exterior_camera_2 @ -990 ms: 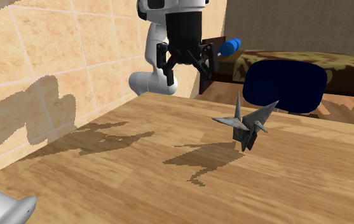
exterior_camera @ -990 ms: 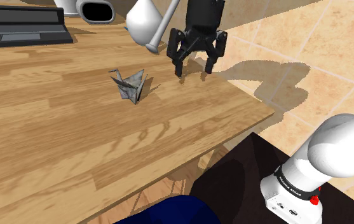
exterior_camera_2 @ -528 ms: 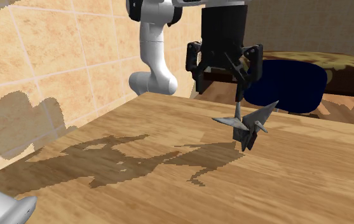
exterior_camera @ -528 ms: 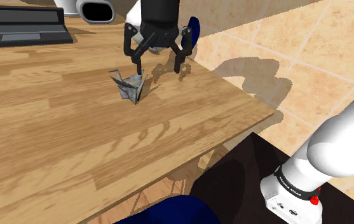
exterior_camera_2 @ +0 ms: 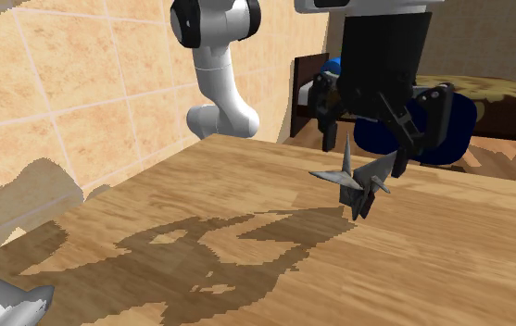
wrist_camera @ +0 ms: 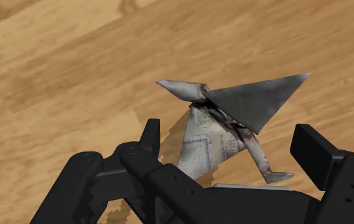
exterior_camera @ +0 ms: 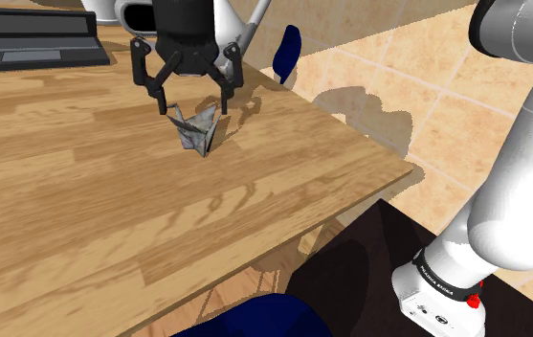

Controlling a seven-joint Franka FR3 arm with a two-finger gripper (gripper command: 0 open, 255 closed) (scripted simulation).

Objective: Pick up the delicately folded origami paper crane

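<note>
Straddling the paper crane without gripping it is as far as the pick has got. The wooden bench (exterior_camera: 82, 220) carries the paper crane. The white arm (exterior_camera: 527, 134) reaches over it from the stand, and the black tool (exterior_camera: 192, 107) hangs low over the grey, printed paper crane (exterior_camera: 197, 136). The paper crane stands upright on the bench, well in from its edges. The tool is spread wide, with one finger on each side of the paper crane, and neither appears to touch it. What looks left is a slight descent, a gentle close on the body, then the lift. At the bench's far edge lies a white vessel-like thing (exterior_camera: 145, 14) with a dark mouth, and its contents cannot be told.
</note>
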